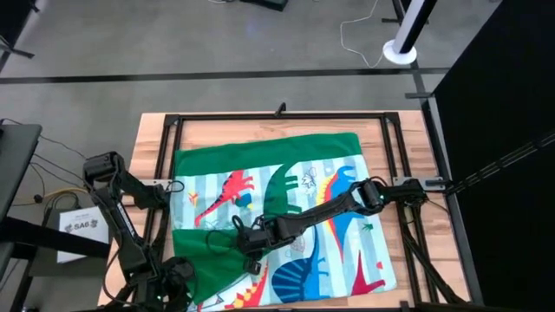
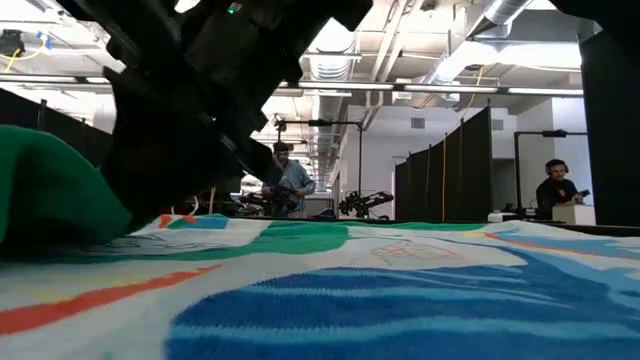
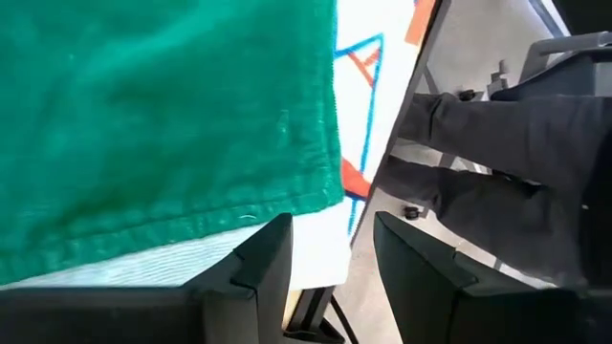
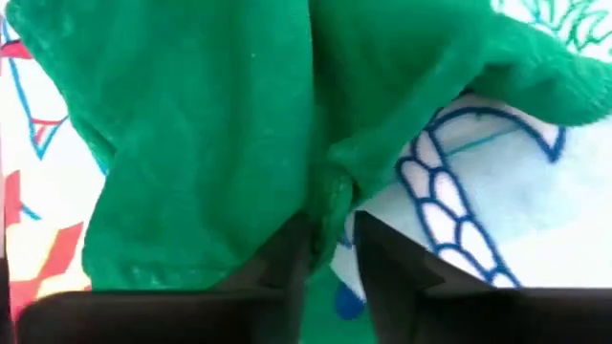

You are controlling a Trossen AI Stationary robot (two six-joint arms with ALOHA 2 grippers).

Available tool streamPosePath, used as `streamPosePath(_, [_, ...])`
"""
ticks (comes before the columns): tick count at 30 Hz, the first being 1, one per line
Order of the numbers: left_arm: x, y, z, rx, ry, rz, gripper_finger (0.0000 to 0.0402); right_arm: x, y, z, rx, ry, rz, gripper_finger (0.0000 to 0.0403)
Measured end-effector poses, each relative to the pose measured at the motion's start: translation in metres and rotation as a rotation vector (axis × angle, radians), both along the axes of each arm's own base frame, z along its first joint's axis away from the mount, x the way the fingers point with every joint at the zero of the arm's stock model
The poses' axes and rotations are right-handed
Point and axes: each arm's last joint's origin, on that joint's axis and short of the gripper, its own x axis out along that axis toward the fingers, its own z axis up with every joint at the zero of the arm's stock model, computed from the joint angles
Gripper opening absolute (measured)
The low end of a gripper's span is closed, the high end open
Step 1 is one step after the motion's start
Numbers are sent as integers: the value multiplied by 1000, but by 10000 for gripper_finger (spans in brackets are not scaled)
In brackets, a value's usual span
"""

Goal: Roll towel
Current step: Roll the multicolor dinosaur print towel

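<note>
A green fold of the towel [image 4: 201,143] is pinched between the nearly closed fingers [image 4: 277,258] of the right gripper [image 1: 245,243], which is reached across the printed side toward the table's near left. The left gripper [image 3: 330,263] is held with its fingers parted at the towel's near-left edge, nothing gripped between them. The towel is spread flat over the wooden table [image 1: 156,130], its near-left corner turned over green side up.

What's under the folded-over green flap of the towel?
The flap lies on the towel's printed side; print shows around it. What it covers is hidden. The right hand pinches its fold; the left hand sits open at its edge.
</note>
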Motion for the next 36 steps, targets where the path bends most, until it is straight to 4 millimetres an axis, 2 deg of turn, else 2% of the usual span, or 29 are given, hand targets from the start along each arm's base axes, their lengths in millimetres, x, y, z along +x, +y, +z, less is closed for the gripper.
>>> streamPosePath(7, [3, -2, 0, 28, -57, -89, 134, 8, 5, 44, -155, -144, 228, 181])
streamPosePath(12, [16, 6, -9, 172, -130, -56, 134, 9, 7, 54, -248, -191, 319, 203])
streamPosePath(17, [37, 16, -14, 244, -160, -22, 134, -10, 12, 42, -279, 15, 364, 197])
streamPosePath(21, [41, 20, -19, 280, -137, -31, 134, -32, 26, 35, -312, 189, 424, 193])
streamPosePath(24, [42, 18, -23, 290, -138, -44, 134, -44, 45, 29, -319, 217, 465, 193])
streamPosePath(27, [42, 17, -27, 300, -113, -73, 134, -53, 57, 8, -320, 231, 488, 193])
streamPosePath(29, [42, 14, -32, 292, -99, -92, 134, -59, 57, -8, -316, 269, 474, 193])
streamPosePath(36, [26, -7, -50, 245, -56, -192, 134, -66, 50, -26, -307, 327, 425, 192])
